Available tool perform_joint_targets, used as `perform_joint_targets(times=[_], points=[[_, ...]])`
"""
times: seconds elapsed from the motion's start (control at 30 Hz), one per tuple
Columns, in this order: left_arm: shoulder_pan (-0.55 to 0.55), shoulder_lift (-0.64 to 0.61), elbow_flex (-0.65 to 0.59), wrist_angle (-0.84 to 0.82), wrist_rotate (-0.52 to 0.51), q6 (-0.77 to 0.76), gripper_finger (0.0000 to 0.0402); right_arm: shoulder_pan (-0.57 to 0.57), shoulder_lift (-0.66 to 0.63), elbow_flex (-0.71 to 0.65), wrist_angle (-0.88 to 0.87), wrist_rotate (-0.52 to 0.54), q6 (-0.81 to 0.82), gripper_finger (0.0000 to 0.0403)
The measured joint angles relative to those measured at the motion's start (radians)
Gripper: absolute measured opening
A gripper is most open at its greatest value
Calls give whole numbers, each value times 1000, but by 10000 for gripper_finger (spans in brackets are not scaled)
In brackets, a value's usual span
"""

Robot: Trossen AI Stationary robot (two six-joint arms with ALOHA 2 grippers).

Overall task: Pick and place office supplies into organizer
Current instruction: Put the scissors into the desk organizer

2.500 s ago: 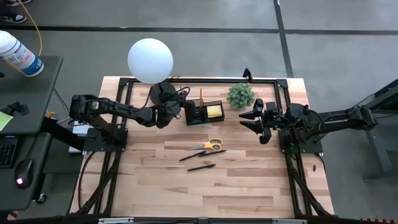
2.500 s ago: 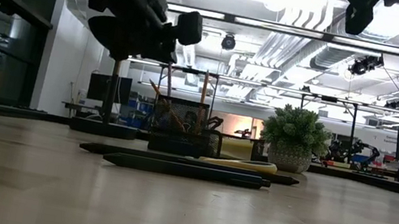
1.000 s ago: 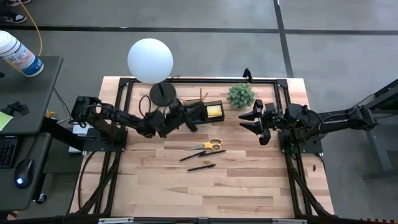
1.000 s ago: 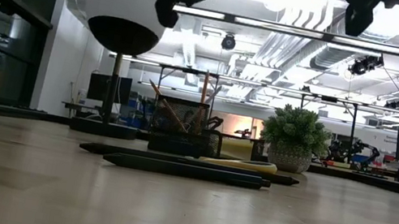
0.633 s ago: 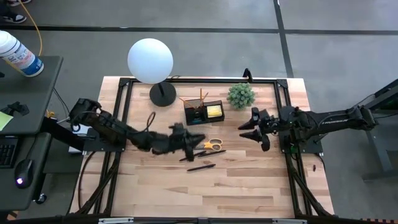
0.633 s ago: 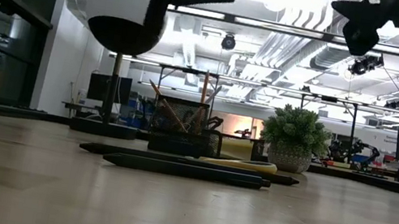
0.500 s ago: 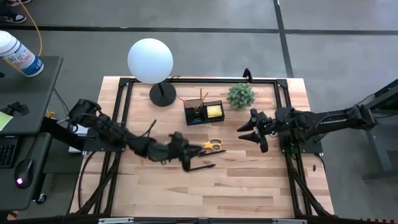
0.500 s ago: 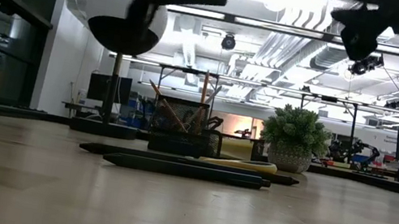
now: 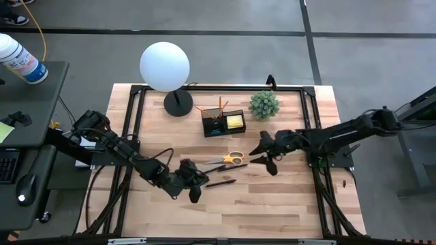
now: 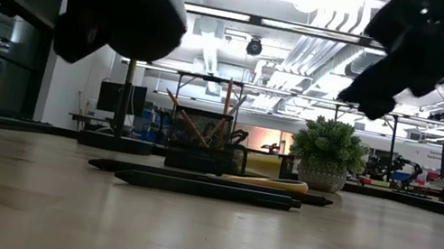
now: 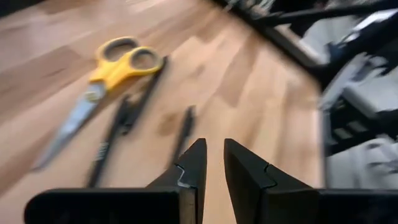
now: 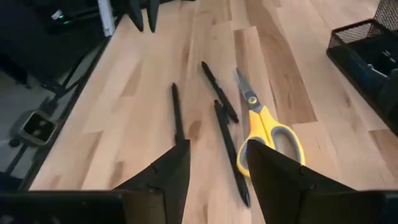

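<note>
While both arms reach in over the wooden surface [image 9: 272, 204], nothing is gripped yet. Left pincer [image 9: 193, 191] hangs low just left of the lone dark pen [image 9: 221, 183]; in the left wrist view its fingers [image 11: 194, 163] stand close with only a narrow slot between them, empty, with the pen tip just ahead. Globe lamp [image 9: 165, 66] stands at the far left corner, not involved.

Centre: two more dark pens [image 9: 221, 167] lie end to end, ends overlapping, just below the yellow-handled scissors [image 9: 231, 158], blades touching or nearly touching the pens, can't tell which. Organizer [image 9: 223, 122] sits farther back, well apart from the loose items, already holding orange pencils [image 9: 219, 105] and the yellow sticky-note pad [image 9: 234, 121]. Green plant [image 9: 263, 104] just right of it.

Right pincer [image 9: 262, 156] hovers just right of the scissors handles; the right wrist view shows the fingers [image 12: 168, 171] part open, empty, aimed at scissors and pens.

Risks, as I judge them:
- left slot looks too narrow for the pen; coming down like that would push or roll it away
- both pincers are heading for the same small cluster, so the arms could collide
- a right grab at the scissors could drag the overlapping pens along or pinch a pen too
- thin pens lie flat on the surface, so fingertips may scrape wood and slip off
</note>
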Motion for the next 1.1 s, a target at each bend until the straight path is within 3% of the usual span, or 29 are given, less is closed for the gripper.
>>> perform_joint_targets(times=[0.3,0.57,1.1], points=[[42,0,0,-167,3,4,46,-7,271,83,86,59,-80,155],[60,0,0,-206,9,76,46,-7,432,228,-17,173,-80,155],[59,0,0,-270,9,161,46,-25,598,355,-208,122,-106,155]])
